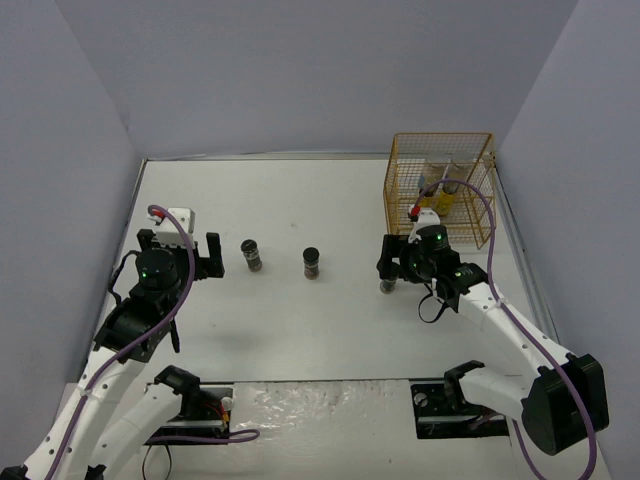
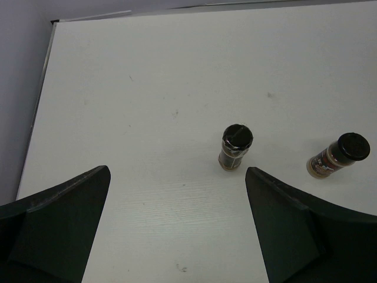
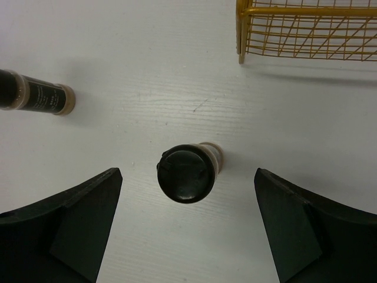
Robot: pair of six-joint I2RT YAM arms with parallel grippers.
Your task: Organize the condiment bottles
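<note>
In the view from above, three short dark jars are seen upright on the white table (image 1: 300, 330). The left jar (image 1: 251, 255) is just beside the left gripper (image 1: 180, 250), and the middle jar (image 1: 312, 263) is apart from both arms. The right jar (image 1: 387, 286) is under the right gripper (image 1: 400, 262), near the yellow wire rack (image 1: 440, 185). Other bottles (image 1: 441, 193) stand inside the rack; their number cannot be told through the wire.

In the left wrist view, the fingers (image 2: 59, 230) are spread wide and nothing is held. The left jar (image 2: 235, 146) is ahead and to the right of the gap, so a careless sideways move could knock it toward the middle jar (image 2: 339, 156).

In the right wrist view, the fingers (image 3: 65, 224) are also spread. The right jar (image 3: 187, 172) is between them, not touched. If one finger arrives first, the jar may be pushed over; if only the lid is pinched, it may slip. The rack wall is close ahead, so a low lift could catch the wire.
</note>
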